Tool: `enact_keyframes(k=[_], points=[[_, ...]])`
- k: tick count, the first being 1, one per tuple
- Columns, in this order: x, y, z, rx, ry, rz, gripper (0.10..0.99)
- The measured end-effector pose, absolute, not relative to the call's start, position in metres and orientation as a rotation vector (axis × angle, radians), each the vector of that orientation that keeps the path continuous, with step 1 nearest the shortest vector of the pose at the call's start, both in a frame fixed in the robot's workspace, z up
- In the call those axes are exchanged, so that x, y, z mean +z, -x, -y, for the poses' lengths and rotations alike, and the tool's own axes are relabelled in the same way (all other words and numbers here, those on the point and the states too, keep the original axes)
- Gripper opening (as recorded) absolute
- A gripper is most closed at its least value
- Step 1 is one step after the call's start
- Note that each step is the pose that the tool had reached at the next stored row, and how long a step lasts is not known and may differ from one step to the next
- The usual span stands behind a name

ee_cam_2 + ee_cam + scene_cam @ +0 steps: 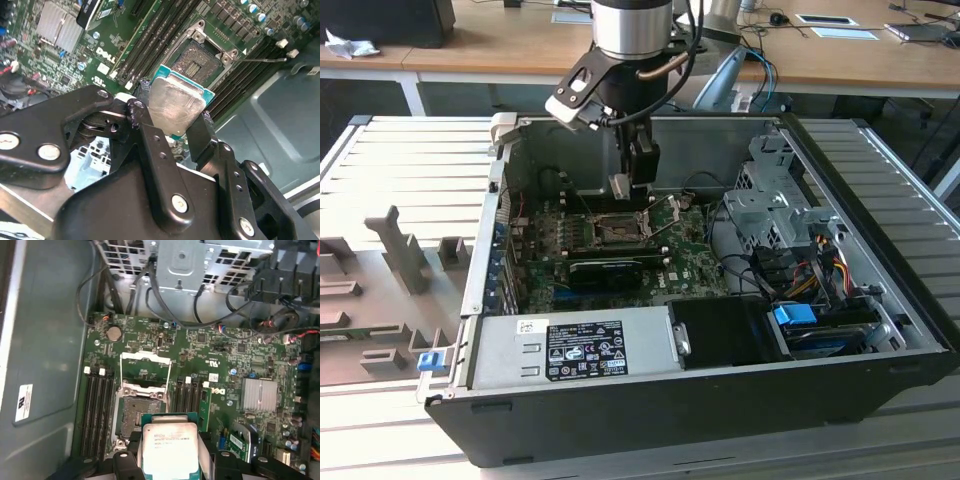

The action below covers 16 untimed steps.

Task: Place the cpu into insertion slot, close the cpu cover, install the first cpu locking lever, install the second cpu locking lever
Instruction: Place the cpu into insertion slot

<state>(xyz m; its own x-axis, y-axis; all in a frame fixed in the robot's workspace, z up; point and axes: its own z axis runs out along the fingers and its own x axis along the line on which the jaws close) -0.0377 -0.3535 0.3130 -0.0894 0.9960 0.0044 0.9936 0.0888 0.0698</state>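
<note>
Open computer case (650, 400) lies on its side, green motherboard (692, 266) inside, grey power supply (570, 345) along one wall. Gripper (625, 188) reaches into case, fingers clenched on opposite edges of cpu (175, 105). Chip held metal top up, in air above board, near insertion slot (137, 415) and apart from it. Slot's contact field exposed; cpu cover (144, 356) raised off socket.
</note>
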Motion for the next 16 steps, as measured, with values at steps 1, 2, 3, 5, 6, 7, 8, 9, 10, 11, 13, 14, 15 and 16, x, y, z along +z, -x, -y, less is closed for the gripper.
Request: enact_keyframes(k=[1, 2, 3, 5, 6, 7, 8, 9, 10, 11, 13, 14, 15, 16], points=[[0.312, 0.038, 0.354, 0.084, -2.101, -2.275, 0.533], [0.312, 0.038, 0.354, 0.084, -2.117, -2.259, 0.533], [0.311, 0.038, 0.354, 0.083, -2.126, -2.25, 0.533], [0.309, 0.038, 0.354, 0.081, -2.149, -2.226, 0.533], [0.308, 0.038, 0.353, 0.08, -2.152, -2.223, 0.533], [0.307, 0.038, 0.353, 0.079, -2.152, -2.222, 0.533], [0.305, 0.038, 0.353, 0.079, -2.152, -2.222, 0.533], [0.303, 0.038, 0.353, 0.079, -2.152, -2.222, 0.533], [0.303, 0.038, 0.353, 0.079, -2.154, -2.22, 0.533], [0.302, 0.038, 0.353, 0.079, -2.16, -2.213, 0.533], [0.299, 0.038, 0.353, 0.078, -2.199, -2.174, 0.533], [0.298, 0.038, 0.353, 0.077, -2.213, -2.159, 0.533], [0.296, 0.038, 0.353, 0.076, -2.219, -2.152, 0.533], [0.294, 0.038, 0.352, 0.077, -2.22, -2.152, 0.533]])
